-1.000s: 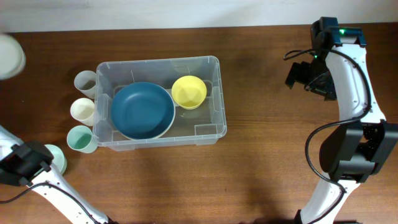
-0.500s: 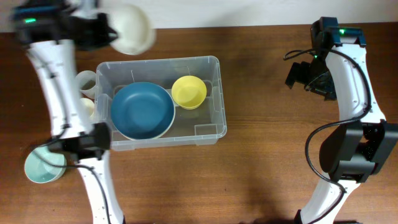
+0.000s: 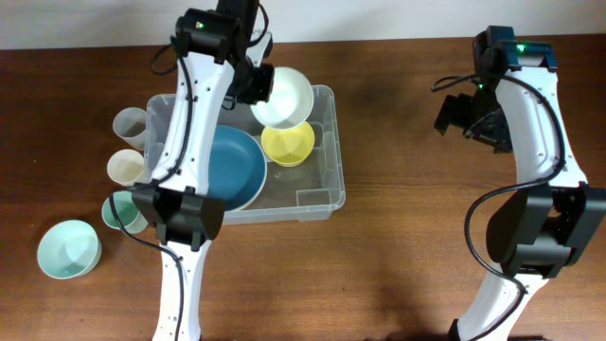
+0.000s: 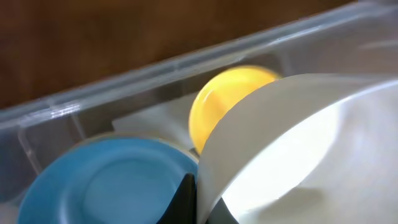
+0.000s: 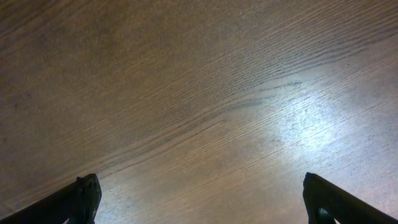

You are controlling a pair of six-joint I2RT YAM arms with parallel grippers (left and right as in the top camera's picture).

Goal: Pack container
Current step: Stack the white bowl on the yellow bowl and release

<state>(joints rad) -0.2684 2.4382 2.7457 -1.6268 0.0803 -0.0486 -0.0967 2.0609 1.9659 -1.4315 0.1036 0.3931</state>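
The container [image 3: 327, 194] is a clear rectangular bin in the middle of the table. Inside it lie a blue bowl [image 3: 222, 170] and a yellow bowl [image 3: 288, 142]. My left gripper [image 3: 258, 83] is shut on the rim of a white bowl [image 3: 284, 95], held over the bin's far right part, above the yellow bowl. The left wrist view shows the white bowl [image 4: 298, 143] large at the right. My gripper [image 4: 199, 202] pinches its rim, over the yellow bowl [image 4: 221, 102] and blue bowl [image 4: 106, 180]. My right gripper [image 3: 464, 114] hangs open at the far right over bare wood [image 5: 208, 205].
Three cups stand in a column left of the bin: grey [image 3: 130, 124], cream [image 3: 125, 168] and teal [image 3: 117, 210]. A teal bowl [image 3: 68, 249] sits near the front left. The left arm crosses over the bin's left side.
My left arm has carried the white bowl from the far left rightwards and forwards, to above the bin. The right arm has not moved.
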